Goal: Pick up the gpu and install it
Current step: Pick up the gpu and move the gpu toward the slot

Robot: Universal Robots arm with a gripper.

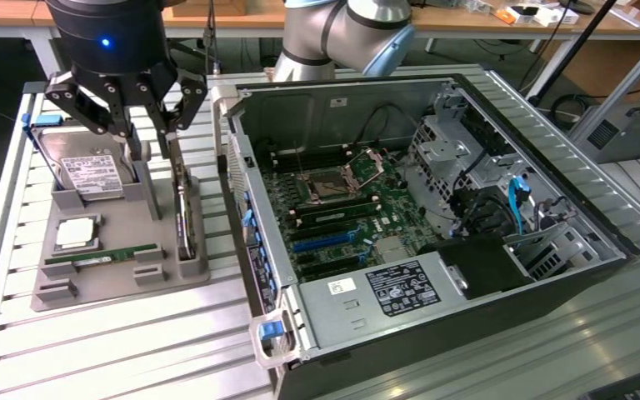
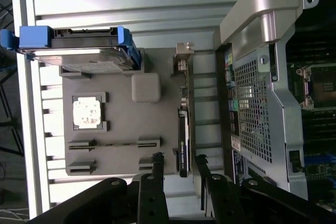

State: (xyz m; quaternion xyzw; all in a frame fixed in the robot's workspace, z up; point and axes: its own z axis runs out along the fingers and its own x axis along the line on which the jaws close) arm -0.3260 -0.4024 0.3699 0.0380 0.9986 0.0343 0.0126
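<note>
Gripper (image 1: 147, 129) (image 2: 179, 162) is hovering over the gray tray (image 1: 120, 283) (image 2: 121, 148) that is sitting just beside the open computer case (image 1: 342, 100) (image 2: 252, 103). Jaws are standing partly apart, holding nothing. The gpu (image 1: 187, 221) (image 2: 182, 135) is standing on its long edge in the tray's slot nearest the case. In the wrist view the two fingers (image 2: 157, 182) are lining up on either side of the card's end. Can't tell whether they are touching it; it looks like they are sitting above it, not clamping.

Other parts are lying in the tray untouched: hard drive (image 1: 89, 175) (image 2: 84, 59), processor chip (image 1: 79, 233) (image 2: 86, 113), memory stick (image 1: 103, 257).

Progress, judging from this: early, with the approach looking about done. The card is not grasped or lifted, and the pickup, the carry to the case and the seating are all left. The blue expansion slots (image 1: 322, 242) on the board are showing no card in them.
</note>
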